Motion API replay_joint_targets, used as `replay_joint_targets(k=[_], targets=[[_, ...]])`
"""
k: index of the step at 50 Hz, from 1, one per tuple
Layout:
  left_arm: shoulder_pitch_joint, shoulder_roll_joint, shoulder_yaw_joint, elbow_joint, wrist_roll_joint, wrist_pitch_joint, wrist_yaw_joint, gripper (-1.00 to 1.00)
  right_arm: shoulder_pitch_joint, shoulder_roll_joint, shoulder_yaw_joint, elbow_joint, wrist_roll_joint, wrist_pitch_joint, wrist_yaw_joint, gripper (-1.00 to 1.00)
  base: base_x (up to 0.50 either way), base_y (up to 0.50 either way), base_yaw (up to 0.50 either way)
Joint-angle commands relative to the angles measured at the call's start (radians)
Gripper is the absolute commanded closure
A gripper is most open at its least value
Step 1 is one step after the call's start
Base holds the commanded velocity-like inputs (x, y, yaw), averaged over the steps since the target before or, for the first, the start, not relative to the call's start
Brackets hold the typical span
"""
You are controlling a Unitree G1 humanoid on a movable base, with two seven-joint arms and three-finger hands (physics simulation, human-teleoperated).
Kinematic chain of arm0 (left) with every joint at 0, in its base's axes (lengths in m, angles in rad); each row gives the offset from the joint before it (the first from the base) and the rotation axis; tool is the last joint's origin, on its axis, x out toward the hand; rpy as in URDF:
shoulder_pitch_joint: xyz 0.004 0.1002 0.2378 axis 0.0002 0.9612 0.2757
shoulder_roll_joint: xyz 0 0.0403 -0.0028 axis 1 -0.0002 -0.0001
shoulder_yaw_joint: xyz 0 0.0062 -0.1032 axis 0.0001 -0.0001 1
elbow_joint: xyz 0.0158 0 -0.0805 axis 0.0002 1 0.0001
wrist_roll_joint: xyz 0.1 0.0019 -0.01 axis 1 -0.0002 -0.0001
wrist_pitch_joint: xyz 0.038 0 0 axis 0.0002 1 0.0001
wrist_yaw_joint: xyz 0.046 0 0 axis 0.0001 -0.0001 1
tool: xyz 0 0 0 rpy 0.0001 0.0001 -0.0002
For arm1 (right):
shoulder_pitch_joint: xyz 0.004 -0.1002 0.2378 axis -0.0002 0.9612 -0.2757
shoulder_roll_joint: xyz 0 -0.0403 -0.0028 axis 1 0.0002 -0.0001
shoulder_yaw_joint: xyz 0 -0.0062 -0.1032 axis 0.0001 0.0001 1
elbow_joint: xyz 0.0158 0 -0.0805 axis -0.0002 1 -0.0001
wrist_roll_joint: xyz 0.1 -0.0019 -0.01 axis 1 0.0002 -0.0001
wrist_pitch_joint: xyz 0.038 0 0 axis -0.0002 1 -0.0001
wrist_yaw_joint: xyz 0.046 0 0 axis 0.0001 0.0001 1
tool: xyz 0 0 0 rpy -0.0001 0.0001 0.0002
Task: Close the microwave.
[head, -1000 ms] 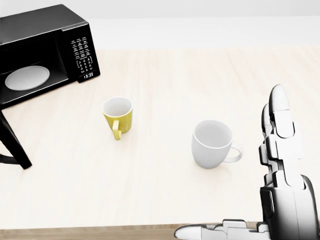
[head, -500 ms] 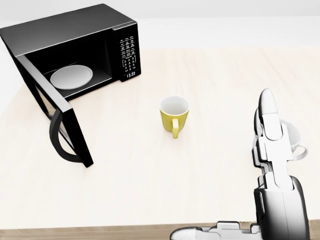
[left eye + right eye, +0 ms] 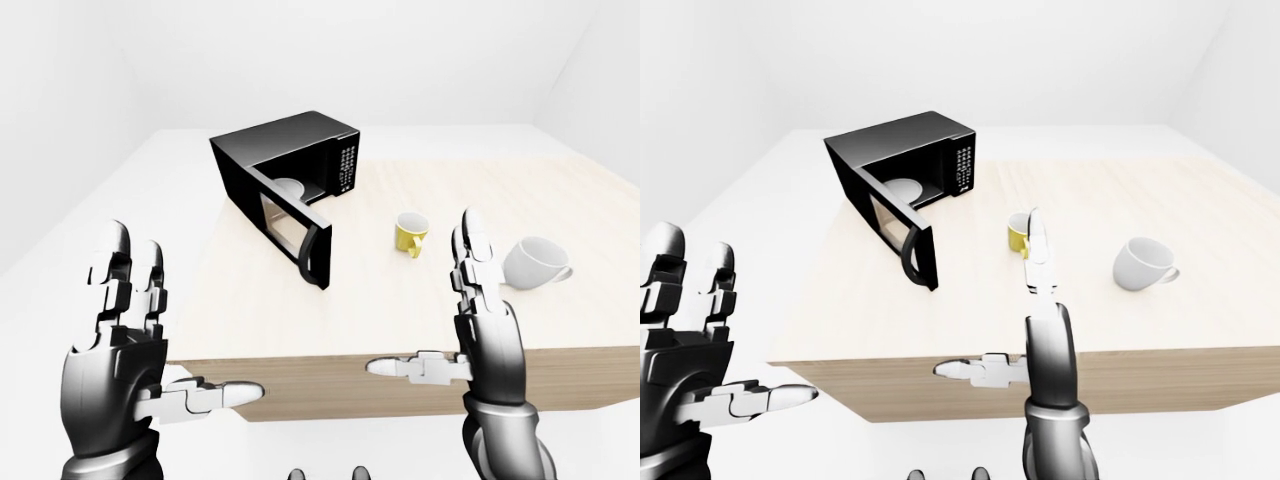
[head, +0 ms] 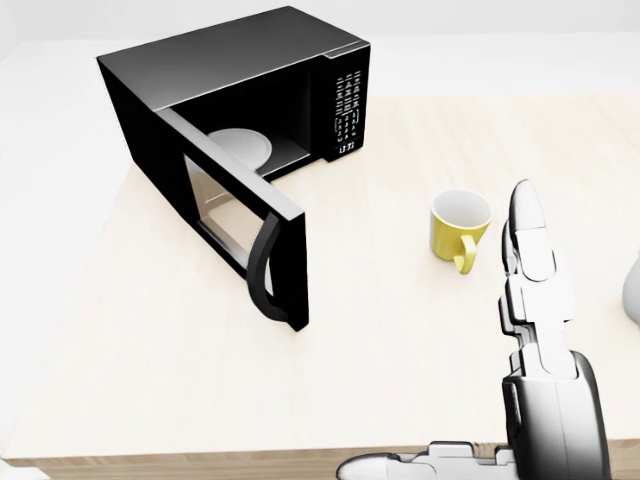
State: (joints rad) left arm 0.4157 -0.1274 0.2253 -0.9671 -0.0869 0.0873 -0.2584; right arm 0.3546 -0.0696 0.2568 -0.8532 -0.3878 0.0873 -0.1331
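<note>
My left hand (image 3: 120, 340) and right hand (image 3: 480, 330) raised at desk (image 3: 400, 310) edge, fingers spread, gripping nothing. Microwave (image 4: 240, 110) at 11 o'clock, door (image 4: 235, 220) ajar.

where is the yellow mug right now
In the head view the yellow mug stands right of centre on the wooden table, between the open microwave and the white mug.
</note>
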Motion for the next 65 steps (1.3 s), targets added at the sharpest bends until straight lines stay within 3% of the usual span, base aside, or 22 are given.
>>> replay_joint_targets(k=[1, 43, 47, 65], targets=[[-0.002, 0.001, -0.002, 0.01, 0.005, 0.0, 0.0, -1.0, -0.002, -0.001, 0.003, 0.012, -0.001, 0.0, -0.005, -1.0, 0.0, 0.5, 0.0], [-0.002, 0.005, -0.014, 0.013, 0.011, 0.0, 0.011, -1.0, -0.016, 0.007, -0.007, 0.03, 0.024, 0.0, 0.002, -1.0, 0.0, 0.5, 0.0], [-0.014, 0.007, -0.009, 0.023, 0.008, 0.0, 0.026, -1.0, -0.045, 0.036, -0.037, 0.062, 0.118, 0.0, 0.009, -1.0, 0.0, 0.0, 0.0], [0.008, 0.006, -0.02, -0.001, -0.008, 0.0, 0.018, -1.0, -0.048, 0.023, -0.011, 0.047, 0.075, 0.0, -0.037, -1.0, 0.0, 0.0, 0.0]])
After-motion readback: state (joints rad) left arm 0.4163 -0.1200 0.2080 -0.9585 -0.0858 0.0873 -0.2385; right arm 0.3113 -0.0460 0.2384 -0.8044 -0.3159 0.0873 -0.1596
